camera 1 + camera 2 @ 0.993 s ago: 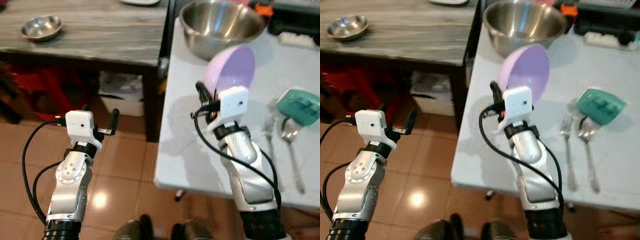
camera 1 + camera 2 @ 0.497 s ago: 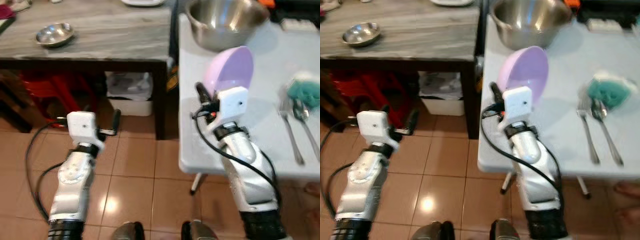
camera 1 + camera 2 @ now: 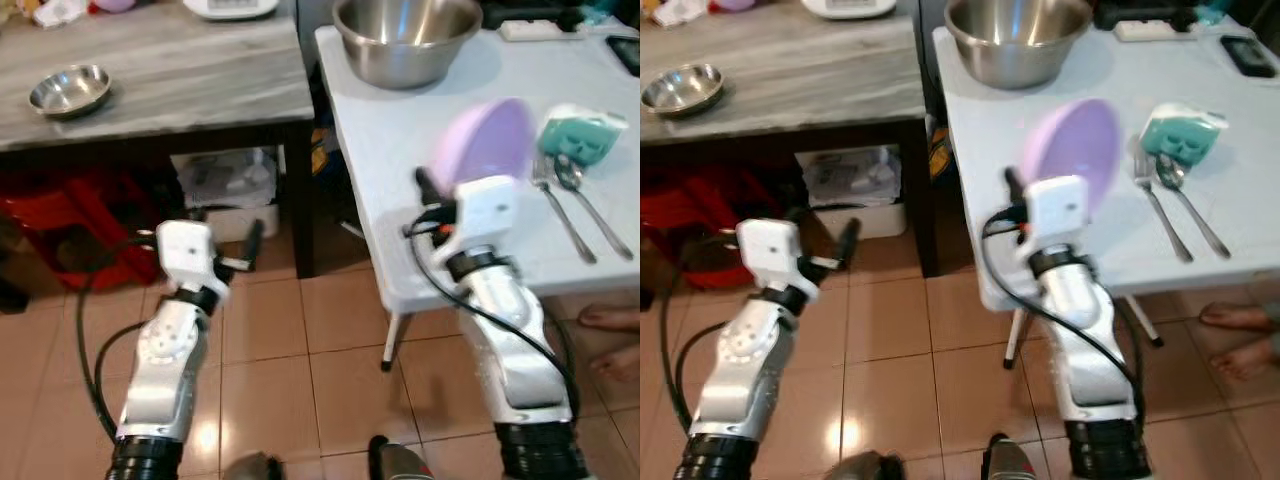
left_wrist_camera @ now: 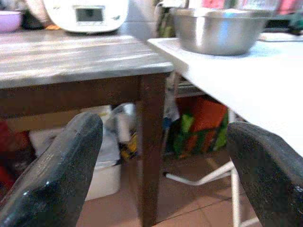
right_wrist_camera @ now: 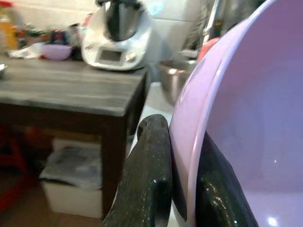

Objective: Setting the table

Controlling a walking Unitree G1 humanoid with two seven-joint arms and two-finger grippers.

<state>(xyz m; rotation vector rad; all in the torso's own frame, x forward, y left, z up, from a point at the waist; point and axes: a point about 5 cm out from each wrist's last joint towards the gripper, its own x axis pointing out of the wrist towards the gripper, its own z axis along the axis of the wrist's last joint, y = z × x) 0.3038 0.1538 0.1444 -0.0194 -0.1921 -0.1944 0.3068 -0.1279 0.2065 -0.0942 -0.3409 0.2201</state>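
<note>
The right pincer [image 3: 1015,190] is clamped on the rim of a lilac bowl [image 3: 1075,150], one finger [image 5: 147,179] outside the wall and the other inside, and it holds the bowl on edge above the near part of the white worktop [image 3: 985,110]. With so thin a bite on a smooth rim, the bowl could well slip or swing round as the arm lowers it — and come down crooked close to the worktop's edge. At three o'clock from the bowl lie a fork [image 3: 1155,195] and spoon [image 3: 1185,195], which a careless set-down could knock; the left pincer [image 3: 245,250] hangs wide and idle over the floor at nine o'clock.
</note>
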